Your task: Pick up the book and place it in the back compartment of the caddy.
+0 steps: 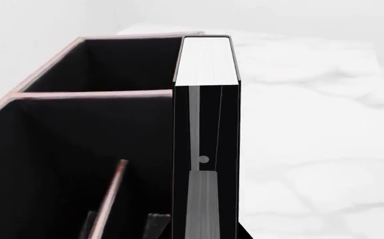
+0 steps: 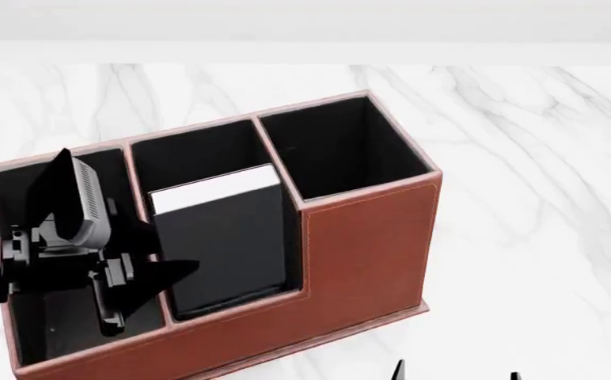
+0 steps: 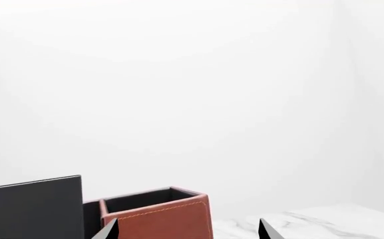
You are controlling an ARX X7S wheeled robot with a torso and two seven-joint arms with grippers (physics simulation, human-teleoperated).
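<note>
The black book, its white page edges uppermost, stands upright at the middle compartment of the reddish-brown caddy. Its top rises above the rim; whether it rests on the floor is hidden. My left gripper reaches in from the left over the left compartment and is shut on the book, a jaw on each cover, at its near lower part. The right gripper hangs open and empty in front of the caddy, and only its tips show in the head view.
The caddy stands on a white marble table with a plain white wall behind. A thin divider splits the middle compartment. The right compartment holds nothing. Bare marble lies to the right of the caddy.
</note>
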